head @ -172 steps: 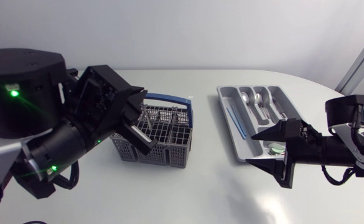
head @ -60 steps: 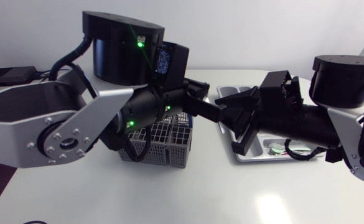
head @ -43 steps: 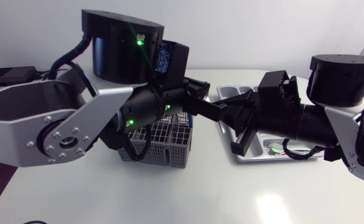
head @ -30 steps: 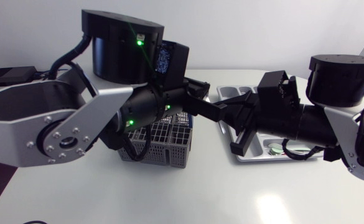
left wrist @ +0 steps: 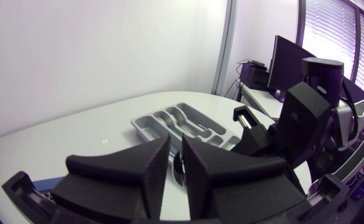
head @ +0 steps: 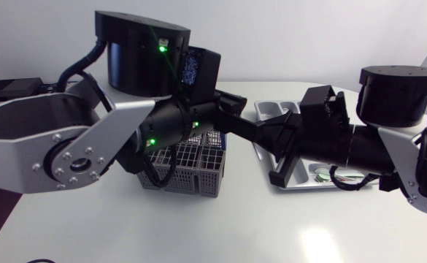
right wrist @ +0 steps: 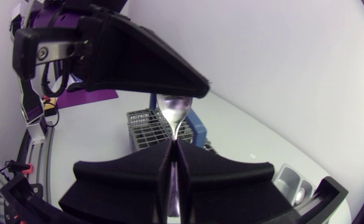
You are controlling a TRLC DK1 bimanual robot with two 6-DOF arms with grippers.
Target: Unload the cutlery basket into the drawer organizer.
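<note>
The spoon (right wrist: 173, 107) is held in the air between the cutlery basket (head: 187, 157) and the drawer organizer (head: 270, 109). 2.9 s ago the 2 arms stood well apart; now they meet. It is silver, with an oval bowl. The right gripper (right wrist: 173, 149) is clamped on its handle. The left gripper (left wrist: 175, 144), its gap narrow, seems to pinch the bowl's tip, which is partly hidden.

Grey grid basket (head: 191, 164) w/ blue handle (right wrist: 198, 129); silver spoon (right wrist: 173, 107); grey organizer (head: 269, 109).
</note>
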